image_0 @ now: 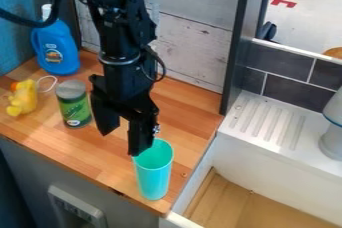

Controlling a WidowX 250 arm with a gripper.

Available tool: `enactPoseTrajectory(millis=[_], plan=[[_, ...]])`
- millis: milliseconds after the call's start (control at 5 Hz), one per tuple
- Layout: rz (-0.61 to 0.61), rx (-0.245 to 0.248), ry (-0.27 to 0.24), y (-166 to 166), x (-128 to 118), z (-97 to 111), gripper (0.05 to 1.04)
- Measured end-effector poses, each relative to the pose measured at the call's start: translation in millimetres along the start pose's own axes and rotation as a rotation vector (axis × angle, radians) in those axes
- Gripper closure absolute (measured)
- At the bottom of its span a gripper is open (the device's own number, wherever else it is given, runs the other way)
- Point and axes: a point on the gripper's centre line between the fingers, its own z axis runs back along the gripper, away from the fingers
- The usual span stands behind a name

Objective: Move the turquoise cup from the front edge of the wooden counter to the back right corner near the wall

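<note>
The black gripper [120, 141] hangs down over the wooden counter with its two fingers spread apart and nothing between them. Its right-hand finger overlaps the upper left rim of a turquoise cup [154, 172]; I cannot tell whether they touch. The cup stands upright near the counter's front right corner. Left of the gripper, a green can with a grey lid [74, 107] stands upright. A yellow toy-like item [24, 98] with an orange part and a white loop is farther left. Behind the can stands a blue bottle [56, 47] with a white cap.
The wooden counter [100, 154] ends at a white sink [267, 164] on the right, with a ridged ledge and a brown bottom. A dark upright post [238, 42] rises behind their junction. A white and grey object [332, 132] stands at the right edge.
</note>
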Motion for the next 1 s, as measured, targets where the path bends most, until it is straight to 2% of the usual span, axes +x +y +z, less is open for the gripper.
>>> enactPoseTrajectory(millis=[400, 600, 800, 1000], plan=[[0.021, -0.009, 0.016, -2.0, 14.8, -20.2, 0.083], [0.038, -0.002, 0.008, -5.0, 20.2, -24.9, 0.083], [0.048, -0.014, 0.027, -6.7, 22.1, -37.0, 0.083], [0.041, -0.008, 0.044, -10.7, 23.5, -43.4, 0.147]])
